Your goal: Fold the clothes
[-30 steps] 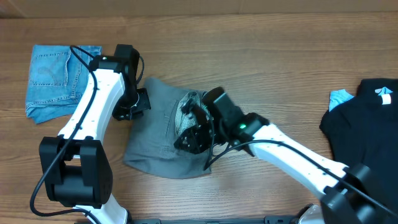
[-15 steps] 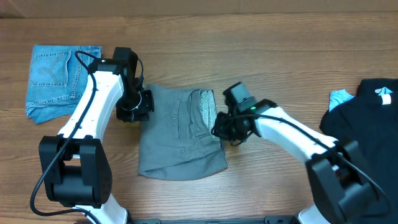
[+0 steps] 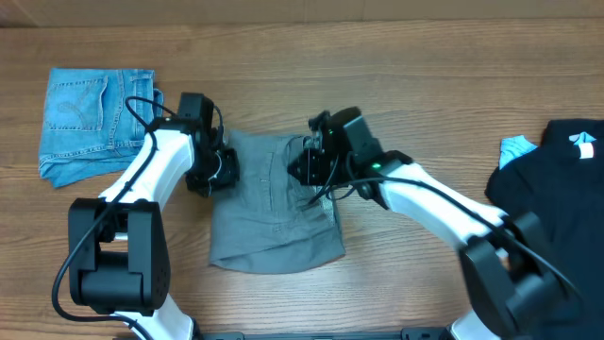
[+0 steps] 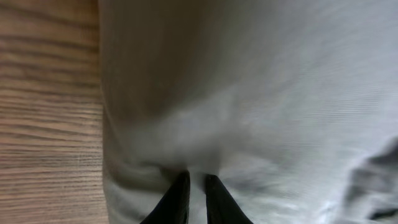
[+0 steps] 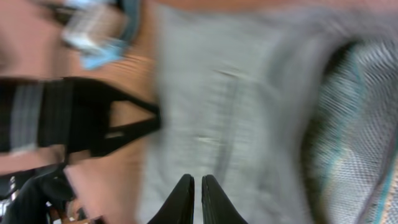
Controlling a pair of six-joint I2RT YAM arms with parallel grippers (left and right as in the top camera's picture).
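the soft, light grey shorts (image 3: 274, 212) lie flat mid-desk (image 3: 425, 94), the left hand (image 4: 196, 180) pinched nearly shut on their left edge, the right hand (image 5: 196, 182) almost closed, seemingly empty, above their right side; limp cloth, best pinched at corners.

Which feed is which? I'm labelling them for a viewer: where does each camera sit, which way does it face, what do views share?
Overhead: above the table, facing down; shows both arms, left gripper and right gripper at the grey shorts.
Left wrist: on the left arm, looking along its fingers at the shorts and table.
Right wrist: on the right arm, blurred, looking past its fingers at the shorts.
Shared: all three see the grey shorts.
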